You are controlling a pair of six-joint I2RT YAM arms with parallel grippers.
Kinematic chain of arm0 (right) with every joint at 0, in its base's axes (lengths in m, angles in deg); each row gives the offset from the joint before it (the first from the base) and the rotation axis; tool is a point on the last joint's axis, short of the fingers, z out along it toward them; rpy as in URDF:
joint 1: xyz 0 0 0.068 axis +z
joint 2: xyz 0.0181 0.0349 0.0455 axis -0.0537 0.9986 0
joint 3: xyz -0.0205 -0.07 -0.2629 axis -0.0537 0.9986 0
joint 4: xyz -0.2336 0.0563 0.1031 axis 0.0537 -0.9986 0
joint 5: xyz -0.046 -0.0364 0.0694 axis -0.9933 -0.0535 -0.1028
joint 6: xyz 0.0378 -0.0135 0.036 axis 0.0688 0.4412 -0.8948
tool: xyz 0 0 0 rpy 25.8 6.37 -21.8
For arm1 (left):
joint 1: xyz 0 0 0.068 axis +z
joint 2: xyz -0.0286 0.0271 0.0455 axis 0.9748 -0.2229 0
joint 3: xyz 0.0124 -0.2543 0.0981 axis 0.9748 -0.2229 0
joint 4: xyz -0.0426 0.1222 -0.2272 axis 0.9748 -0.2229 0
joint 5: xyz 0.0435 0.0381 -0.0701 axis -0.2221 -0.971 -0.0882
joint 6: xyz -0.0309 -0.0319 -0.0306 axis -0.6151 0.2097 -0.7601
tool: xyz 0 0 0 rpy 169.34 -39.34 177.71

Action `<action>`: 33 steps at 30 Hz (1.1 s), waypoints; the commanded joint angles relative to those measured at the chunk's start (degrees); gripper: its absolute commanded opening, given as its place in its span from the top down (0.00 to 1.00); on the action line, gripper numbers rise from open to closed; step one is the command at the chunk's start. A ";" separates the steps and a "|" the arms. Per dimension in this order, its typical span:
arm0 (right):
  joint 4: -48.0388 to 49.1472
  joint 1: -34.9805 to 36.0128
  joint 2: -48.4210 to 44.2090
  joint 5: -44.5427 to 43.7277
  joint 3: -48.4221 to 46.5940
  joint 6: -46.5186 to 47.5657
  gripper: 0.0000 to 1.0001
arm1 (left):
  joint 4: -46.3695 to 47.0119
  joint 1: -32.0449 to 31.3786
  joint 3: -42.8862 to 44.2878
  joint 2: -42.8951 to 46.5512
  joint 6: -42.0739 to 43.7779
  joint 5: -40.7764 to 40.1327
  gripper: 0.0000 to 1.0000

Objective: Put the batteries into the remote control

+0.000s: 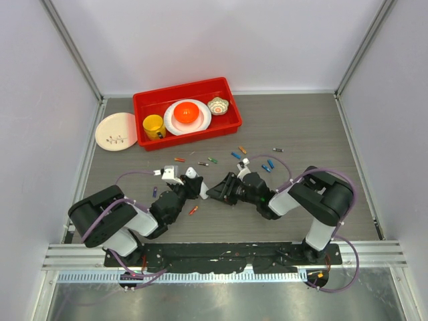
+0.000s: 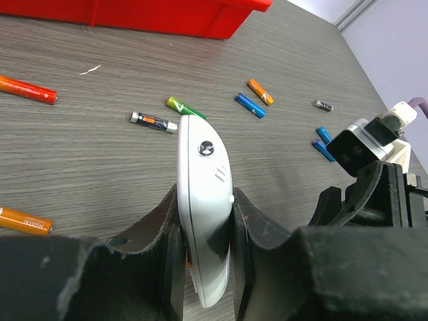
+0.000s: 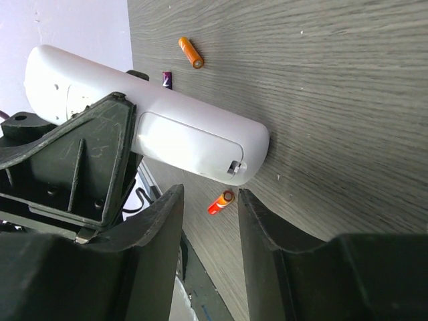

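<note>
Grey woodgrain table [image 1: 301, 134], white walls [image 1: 200, 40]; left pincer [image 2: 206, 200] grips remote control [image 2: 200, 154], right pincer [image 3: 210, 197] gapes.

Grey wood-grain table [image 1: 301, 127], plain white back wall [image 1: 221, 40], pale left wall [image 1: 33, 100] and right wall [image 1: 401, 100], slanting metal frame posts [image 1: 73, 48] at the back corners, black mounting plate [image 1: 227, 255] and silver rail [image 1: 374, 253] along the near edge, soft even light.
</note>
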 commanded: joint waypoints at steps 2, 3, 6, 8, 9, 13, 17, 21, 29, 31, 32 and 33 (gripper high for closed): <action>6.12 -0.02 2.11 0.56 -1.70 -1.87 0.57 | 14.88 -0.63 -0.76 -0.14 2.02 -2.42 1.00; 6.47 -0.11 2.29 0.65 -1.61 -2.05 0.57 | 14.88 -0.80 -0.76 -0.14 2.02 -2.42 1.00; 7.26 -0.11 3.08 0.56 -1.87 -2.40 0.57 | 14.88 -0.98 -0.85 -0.14 2.02 -2.51 1.00; 7.53 -0.11 3.52 0.56 -1.96 -2.57 0.58 | 14.88 -1.07 -0.85 -0.23 1.93 -2.51 1.00; 7.44 -0.02 3.70 0.65 -2.14 -2.57 0.58 | 14.88 -1.16 -0.85 -0.23 2.01 -2.51 1.00; 8.84 -0.11 4.58 0.56 -2.05 -3.36 0.59 | 14.88 -1.25 -0.85 -0.32 2.10 -2.51 1.00; 9.46 -0.11 5.54 0.91 -2.23 -3.72 0.61 | 14.88 -1.42 -0.94 -0.32 2.02 -2.60 1.00; 9.81 -0.11 5.90 0.91 -2.14 -3.89 0.61 | 14.88 -1.51 -0.85 -0.05 2.02 -2.78 1.00; 9.64 -0.11 5.72 0.03 -1.00 -3.98 0.57 | 14.79 -1.51 -1.02 0.03 1.75 -2.60 1.00; 9.72 -0.11 5.81 -0.05 -1.08 -3.98 0.57 | 14.88 -1.51 -1.03 -0.05 1.75 -2.77 1.00; 9.72 -0.02 5.90 -0.05 -1.08 -3.98 0.57 | 14.88 -1.51 -1.11 -0.05 1.66 -2.69 1.00; 9.55 -0.11 5.90 -0.05 -1.17 -3.98 0.57 | 14.88 -1.51 -1.11 -0.05 1.75 -2.69 1.00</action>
